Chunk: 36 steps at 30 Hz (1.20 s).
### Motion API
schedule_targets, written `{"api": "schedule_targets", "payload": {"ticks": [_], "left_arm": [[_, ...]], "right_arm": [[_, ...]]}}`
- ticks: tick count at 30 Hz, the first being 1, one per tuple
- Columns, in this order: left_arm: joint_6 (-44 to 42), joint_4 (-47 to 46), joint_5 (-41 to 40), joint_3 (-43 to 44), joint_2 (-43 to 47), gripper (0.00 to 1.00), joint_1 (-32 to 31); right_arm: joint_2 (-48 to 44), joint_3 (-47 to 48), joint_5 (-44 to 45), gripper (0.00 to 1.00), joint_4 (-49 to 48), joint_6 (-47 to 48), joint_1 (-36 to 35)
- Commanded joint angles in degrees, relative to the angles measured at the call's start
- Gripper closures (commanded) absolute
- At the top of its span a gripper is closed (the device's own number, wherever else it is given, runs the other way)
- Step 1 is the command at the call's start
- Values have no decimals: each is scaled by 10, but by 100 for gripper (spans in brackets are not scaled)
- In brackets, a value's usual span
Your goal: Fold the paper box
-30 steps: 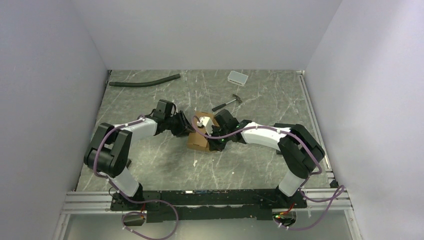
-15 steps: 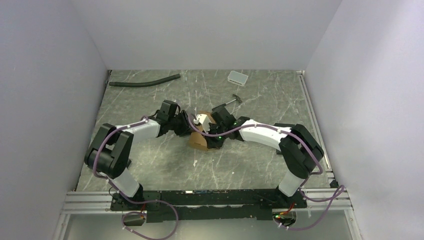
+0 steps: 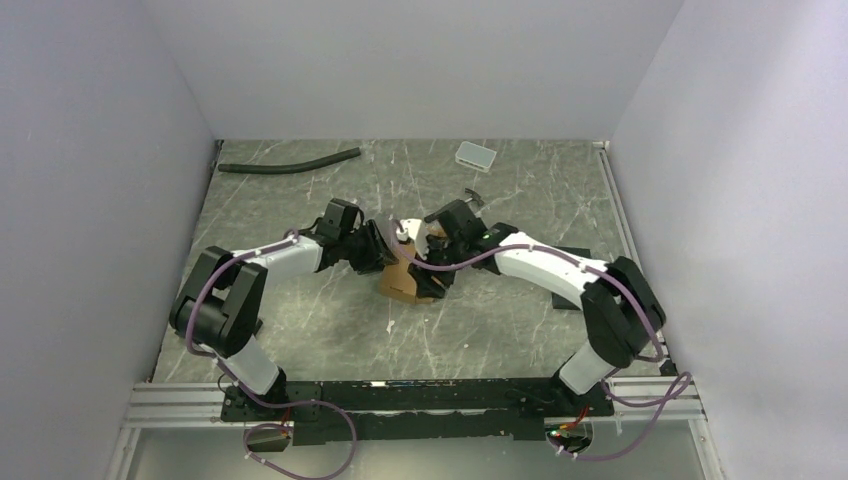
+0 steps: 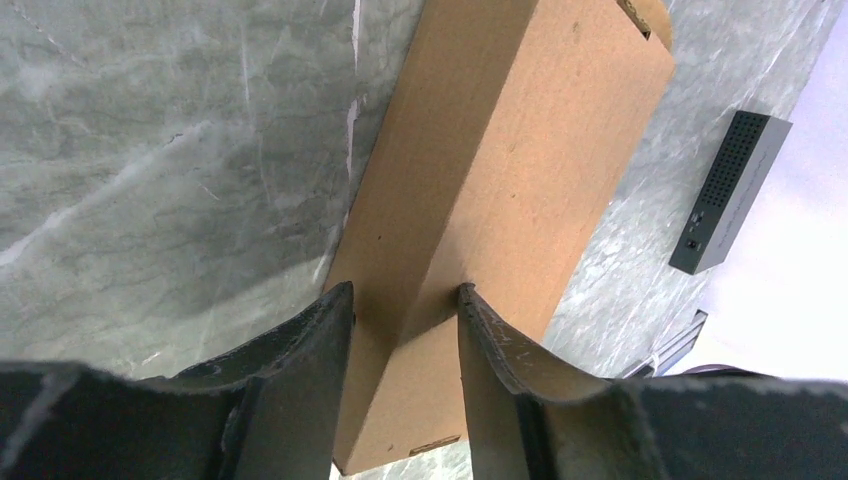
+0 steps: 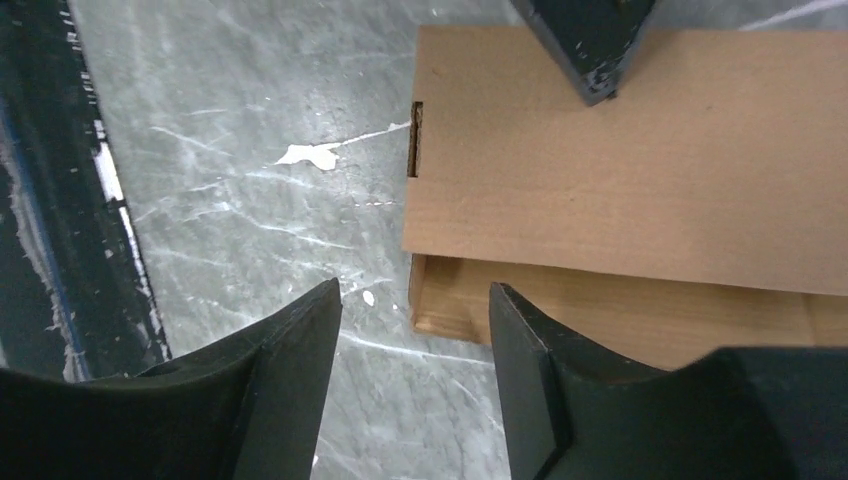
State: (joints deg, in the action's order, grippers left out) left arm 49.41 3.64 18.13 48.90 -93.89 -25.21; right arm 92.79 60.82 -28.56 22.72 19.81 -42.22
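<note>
Reaching inward, left end effector (image 4: 402, 295) seemingly straddling paper box (image 4: 520, 150), elbow bent

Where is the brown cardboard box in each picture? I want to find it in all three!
Top external: the paper box lies near the middle of the picture, slightly left of centre.
Left wrist: the paper box fills the middle, running from bottom centre to top right.
Right wrist: the paper box sits in the upper right, reaching the right edge.
Shared landmark: the grey marbled table under it in every view.
</note>
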Motion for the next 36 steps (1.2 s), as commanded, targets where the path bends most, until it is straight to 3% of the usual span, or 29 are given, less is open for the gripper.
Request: {"api": "schedule_targets", "payload": {"ticks": [1,4,6,10,14,19,28,36], "left_arm": [[-56,71,0,30,5,52,2],[-88,84,-2,49,22,49,11],[-114,93,-10,63,37,46,17],[-167,93,10,82,60,35,33],[-193,52,91,76,66,33,55],[-235,58,148,101,50,27,49],[-327,129,53,133,34,25,8],[-337,147,54,191,-61,25,7]], "right_arm": [[-60,25,-80,38,30,60,33],[-79,26,-100,28,38,84,77],[-88,22,-102,4,23,84,120],[-56,22,-131,0,-11,61,217],[17,66,-165,9,-6,30,283],[112,127,-185,19,-11,11,292],[251,245,-213,33,19,-8,289],[278,262,-207,47,38,12,273]]}}
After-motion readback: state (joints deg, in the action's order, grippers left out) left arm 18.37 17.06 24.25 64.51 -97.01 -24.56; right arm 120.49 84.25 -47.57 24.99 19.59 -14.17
